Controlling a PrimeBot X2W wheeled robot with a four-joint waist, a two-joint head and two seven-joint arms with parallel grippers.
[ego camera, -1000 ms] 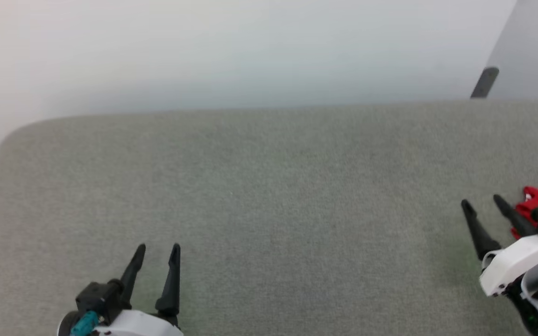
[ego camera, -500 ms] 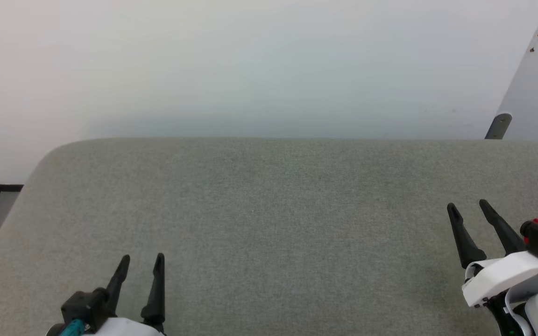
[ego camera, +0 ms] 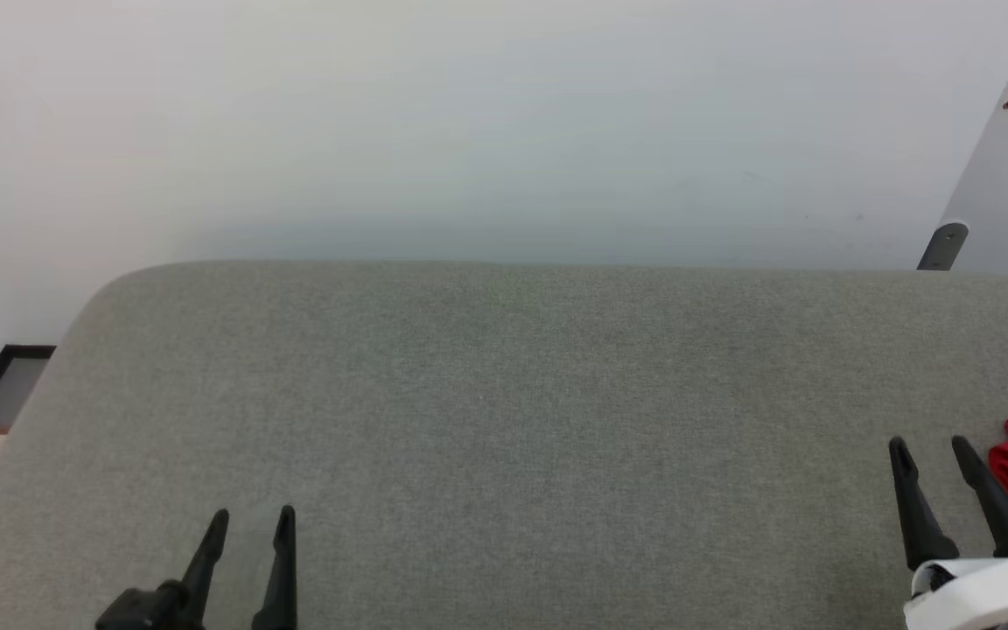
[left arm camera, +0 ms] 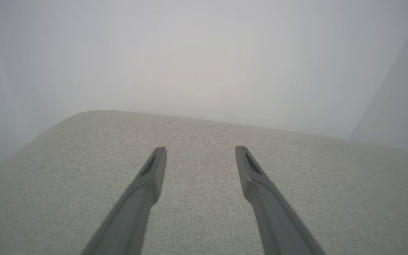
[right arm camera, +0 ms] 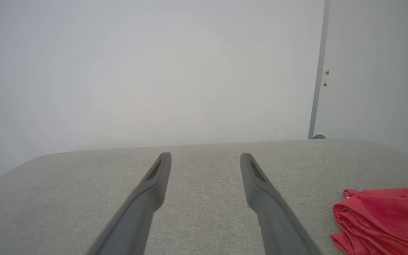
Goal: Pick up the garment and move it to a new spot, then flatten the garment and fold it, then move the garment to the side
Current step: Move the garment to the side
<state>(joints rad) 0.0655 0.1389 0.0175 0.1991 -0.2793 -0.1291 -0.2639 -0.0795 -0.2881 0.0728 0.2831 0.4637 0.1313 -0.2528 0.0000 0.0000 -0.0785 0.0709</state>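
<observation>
The red crumpled jersey garment (right arm camera: 384, 219) lies on the grey woven upholstered surface (ego camera: 504, 394), off to the outer, right-hand side of the right gripper (ego camera: 928, 444). It sits alongside that gripper's two long dark fingers rather than ahead of their tips. In the right wrist view a strip of bare grey fabric separates the nearer finger from the cloth, so the two are close but apart.

The right gripper's jaws are spread wide and hold nothing, and only the surface shows between them. The left gripper (ego camera: 255, 513) is also wide apart and empty. It hovers over bare upholstery well away from the garment, on the far side of the right gripper from it.

The right arm is clearly the nearer one, and the first pick-up probably falls to it. The fingers point towards the pale wall, past the garment, so the move likely calls for a swing or sideways shift to the gripper's right before any descent.

The garment is bunched into a folded heap with rounded creases facing the gripper. Both views cut it off at the edge, so its long axis and full extent cannot be told. No lettering or sleeve is visible, only a speck of white at its far edge.
</observation>
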